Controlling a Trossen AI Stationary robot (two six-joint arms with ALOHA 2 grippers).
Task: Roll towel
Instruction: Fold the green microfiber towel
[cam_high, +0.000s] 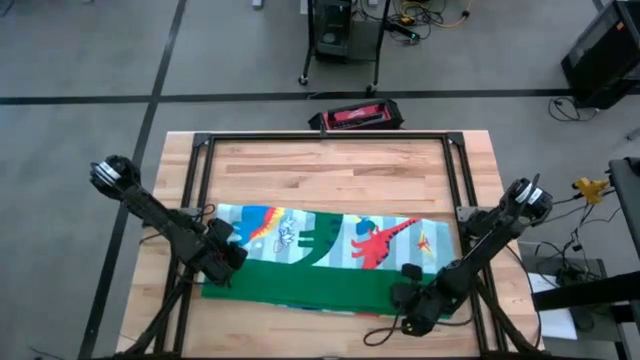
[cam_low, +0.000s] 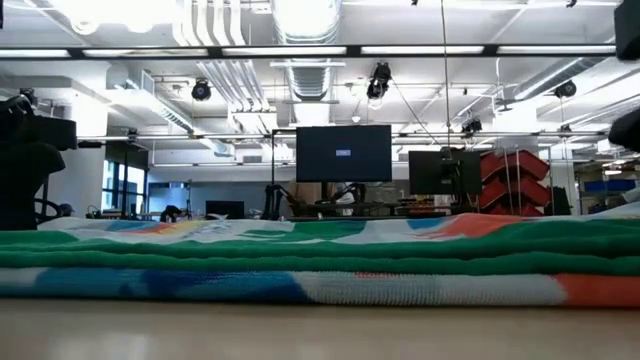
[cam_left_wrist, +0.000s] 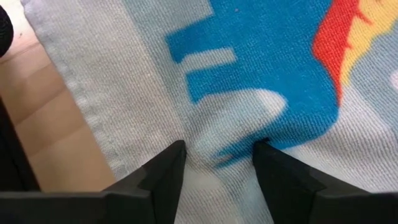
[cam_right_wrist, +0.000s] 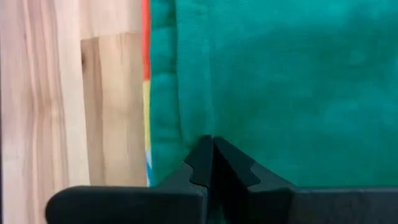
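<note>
The towel (cam_high: 330, 245) lies flat across the table's near half. Its dinosaur print faces up along the far side, and its green back (cam_high: 310, 282) is folded over the near side. In the low view it shows as stacked layers (cam_low: 320, 262). My left gripper (cam_high: 228, 255) is at the towel's left end, its fingers set into the printed cloth (cam_left_wrist: 219, 163). My right gripper (cam_high: 405, 285) is shut, with its tips on the green fold (cam_right_wrist: 211, 144) near the towel's right end. My left gripper comes slanting down from above onto the printed side near the left-end hem (cam_left_wrist: 93, 118). A small pucker of cloth (cam_left_wrist: 217, 146) is gathered between its two fingers (cam_left_wrist: 171, 165). The towel stays lying on the table. My right gripper sets its shut fingertips (cam_right_wrist: 202, 155) on the green cloth (cam_right_wrist: 249, 106), a little in from the towel's near edge. It points steeply down, with nothing between the fingers. I cannot tell whether it presses in. The cloth lies flat on the wood.
A black metal frame (cam_high: 320, 137) rims the table. Bare wood (cam_high: 320, 170) lies beyond the towel's far edge. A dark cable (cam_high: 385, 332) loops near the front edge by the right arm. A red and black bag (cam_high: 358, 116) lies on the floor beyond the table.
</note>
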